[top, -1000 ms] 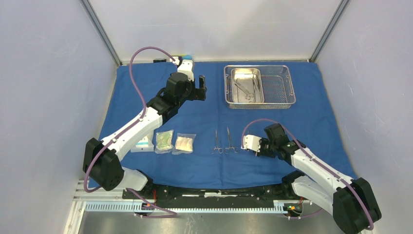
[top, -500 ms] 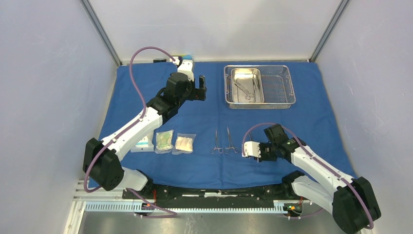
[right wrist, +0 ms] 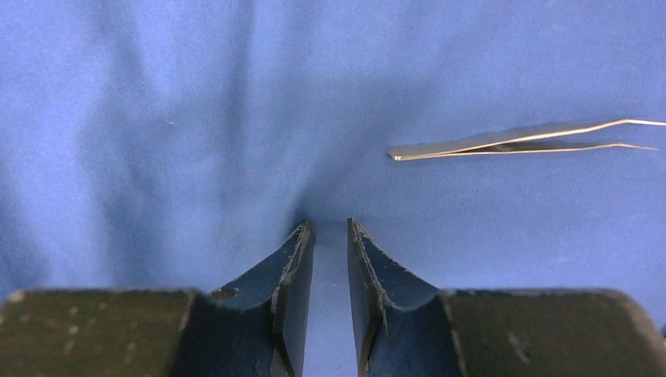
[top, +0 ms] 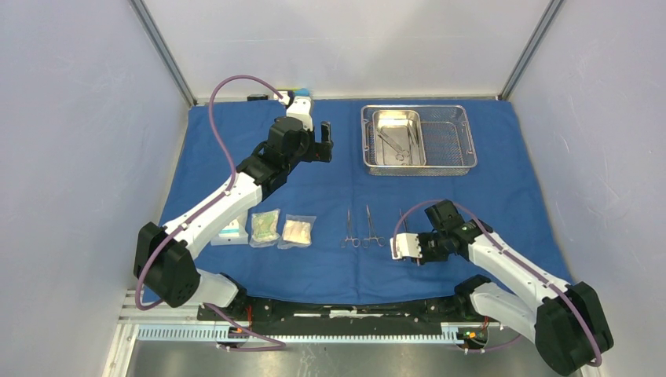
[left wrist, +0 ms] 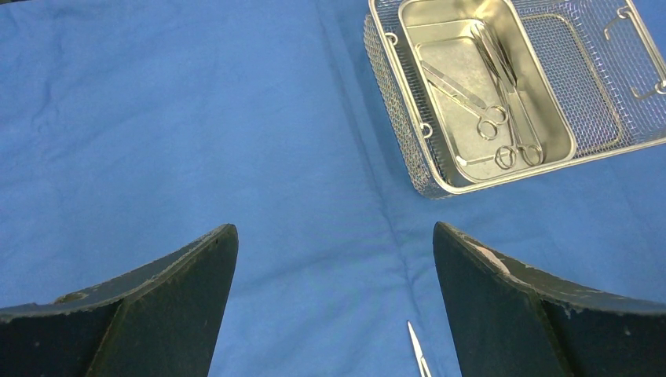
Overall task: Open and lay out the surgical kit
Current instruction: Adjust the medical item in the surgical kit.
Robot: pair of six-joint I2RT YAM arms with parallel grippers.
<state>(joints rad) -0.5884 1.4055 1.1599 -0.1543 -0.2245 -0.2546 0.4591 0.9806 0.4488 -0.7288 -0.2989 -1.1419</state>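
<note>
A big blue cloth [top: 487, 181] lies flat over the tabletop. Near its far right corner sits one shiny steel mesh tray [top: 449, 144]. One steel pan [top: 390, 124] fills the tray's left half. In the pan lie thin metal scissor-like tools [left wrist: 471, 98]. I can count two, and I cannot tell if there is a third. By the near edge of the cloth, about the middle, two more lie side by side, not touching: the left scissor tool [top: 349, 228] and the right scissor tool [top: 371, 228]. Left of them are three small clear packets in a row: the white packet [top: 229, 232], partly under the left arm, the green packet [top: 265, 228] and the tan packet [top: 298, 232]. One pair of thin metal tweezers [right wrist: 510, 141] lies on the cloth just beside the right gripper [right wrist: 330, 225]. That gripper's tips are down at the cloth with only a thin gap, and nothing is in it. The left gripper [left wrist: 331, 229] hangs over the far left part of the cloth, spread wide, holding nothing.
</note>
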